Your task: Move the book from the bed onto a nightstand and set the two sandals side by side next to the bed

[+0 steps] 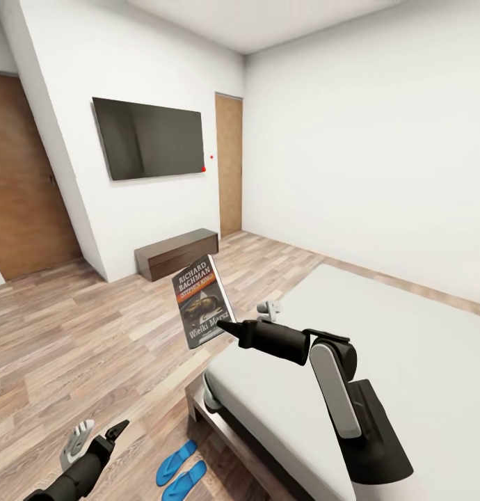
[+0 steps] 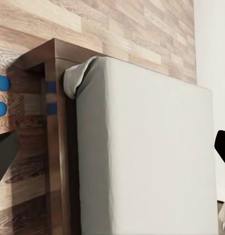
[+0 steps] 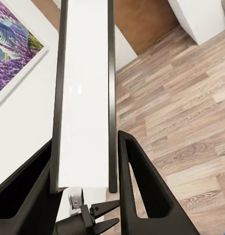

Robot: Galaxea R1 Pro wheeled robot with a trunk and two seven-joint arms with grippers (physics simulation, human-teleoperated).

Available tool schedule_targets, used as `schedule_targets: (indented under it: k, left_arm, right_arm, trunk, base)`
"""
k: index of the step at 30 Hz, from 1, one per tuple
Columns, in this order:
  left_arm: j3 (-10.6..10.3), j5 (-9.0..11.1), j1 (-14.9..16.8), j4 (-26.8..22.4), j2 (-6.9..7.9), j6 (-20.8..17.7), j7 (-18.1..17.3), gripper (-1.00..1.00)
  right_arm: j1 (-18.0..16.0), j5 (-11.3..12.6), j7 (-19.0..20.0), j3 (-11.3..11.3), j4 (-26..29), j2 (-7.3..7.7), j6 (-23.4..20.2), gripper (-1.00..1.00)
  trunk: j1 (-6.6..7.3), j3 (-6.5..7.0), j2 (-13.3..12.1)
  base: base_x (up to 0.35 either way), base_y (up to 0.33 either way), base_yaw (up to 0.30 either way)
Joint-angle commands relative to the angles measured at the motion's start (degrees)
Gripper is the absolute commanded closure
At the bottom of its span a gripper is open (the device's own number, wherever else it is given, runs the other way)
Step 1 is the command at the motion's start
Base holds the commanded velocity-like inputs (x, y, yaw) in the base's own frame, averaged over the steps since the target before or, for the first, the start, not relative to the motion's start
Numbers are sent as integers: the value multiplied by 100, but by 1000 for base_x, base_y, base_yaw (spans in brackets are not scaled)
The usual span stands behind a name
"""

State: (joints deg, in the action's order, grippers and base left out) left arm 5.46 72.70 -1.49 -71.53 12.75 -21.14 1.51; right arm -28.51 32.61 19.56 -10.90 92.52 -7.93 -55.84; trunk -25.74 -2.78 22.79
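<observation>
The book (image 1: 203, 301) hangs upright in the air at the centre of the head view, its dark cover with "RICHARD BACHMAN" and an orange band facing the camera. The right end effector (image 1: 224, 325) pinches its lower right corner; in the right wrist view the book (image 3: 84, 93) appears edge-on as a white block of pages between dark covers, clamped between the two black fingers (image 3: 139, 186).

Just right of it and below lies the bed (image 1: 379, 362), its pale mattress filling the lower right, with the dark wooden frame showing at the foot. On the plank floor (image 1: 80, 334) beside the bed's corner, at the bottom of the frame, the two blue sandals (image 1: 180, 470) lie side by side, almost touching.

The left end effector (image 1: 101, 435) hovers at the lower left, fingers spread and holding nothing.

On the far wall hang a black screen (image 1: 149, 137), with a long low dark cabinet (image 1: 176, 253) beneath it.
</observation>
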Motion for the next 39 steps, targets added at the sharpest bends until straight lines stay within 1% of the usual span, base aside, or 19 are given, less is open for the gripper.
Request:
schedule_targets:
  k: [1, 9, 15, 17, 19, 20, 22, 25, 26, 27, 28, 29, 30, 31, 35, 39]
  left_arm:
    - [9, 49, -1, -6, 0, -30, 16, -100]
    - [8, 51, -1, 5, 0, -30, 16, -100]
    - [2, 44, 1, 29, -2, -30, 29, -100]
    - [-14, 43, 25, 106, -14, -35, 47, -100]
    - [-92, 43, 133, 288, -45, -62, 74, -100]
    - [-252, 43, 348, 607, -83, -89, 106, -100]
    - [-475, 46, 627, 1028, -112, -109, 134, -100]
    - [-878, 48, 1045, 1659, -142, -126, 160, -100]
    - [-878, 48, 1045, 1659, -142, -126, 160, -100]
    - [-1170, 49, 1277, 1990, -164, -133, 176, -100]
    - [-1170, 49, 1277, 1990, -164, -133, 176, -100]
    - [-1321, 48, 1377, 2133, -188, -132, 183, -100]
    - [-1769, 44, 1666, 2609, -306, -113, 202, -100]
    - [-1769, 44, 1666, 2609, -306, -113, 202, -100]
    - [-1981, 38, 1934, 3101, -381, -115, 207, -100]
    - [-2057, 36, 2070, 3386, -421, -121, 208, -100]
  right_arm:
    - [-11, -40, 49, 6, 1, -5, -22, 100]
    - [-27, -41, 41, 8, 0, -7, -101, 100]
    - [-28, -177, 40, -3, -1, -13, -148, 100]
    - [-26, -199, 43, -5, 0, -14, -151, 100]
    - [-25, -211, 50, -6, 1, -15, -156, 100]
    - [-26, -216, 66, -7, 2, -10, -165, 100]
    - [-25, -217, 95, -6, 5, -6, -193, 100]
    - [-24, -219, 215, 5, 8, 2, -289, 100]
    - [-24, -219, 215, 5, 8, 2, -289, 100]
    - [-23, -219, 367, 13, 9, 5, -376, 100]
    - [-23, -219, 367, 13, 9, 5, -376, 100]
    - [-23, -221, 451, 16, 10, 6, -416, 100]
    - [-23, -224, 673, 22, 11, 9, -416, 100]
    - [-23, -224, 673, 22, 11, 9, -416, 100]
    - [-21, -224, 768, 25, 11, 10, -416, 100]
    - [-22, -225, 833, 28, 11, 12, -416, 100]
  trunk:
    - [-4, -10, 12]
    - [-4, 5, 12]
    - [-4, 12, 12]
    - [-4, 13, 12]
    - [-4, 14, 12]
    - [-4, 14, 12]
    - [-4, 14, 12]
    - [-4, 14, 12]
    - [-4, 14, 12]
    - [-4, 14, 12]
    - [-4, 15, 12]
    - [-4, 15, 12]
    - [-4, 15, 12]
    - [-4, 15, 12]
    - [-4, 15, 12]
    - [-4, 15, 12]
  base:
    - [0, 0, 178]
    - [0, 0, 228]
    - [0, 0, 266]
    - [0, 0, 272]
    - [0, 0, 273]
    - [0, 0, 275]
    - [0, 0, 275]
    - [0, 0, 275]
    - [0, 0, 276]
    - [0, 0, 276]
    - [0, 0, 276]
    - [0, 0, 276]
    - [0, 0, 276]
    - [0, 0, 276]
    - [0, 0, 277]
    - [0, 0, 278]
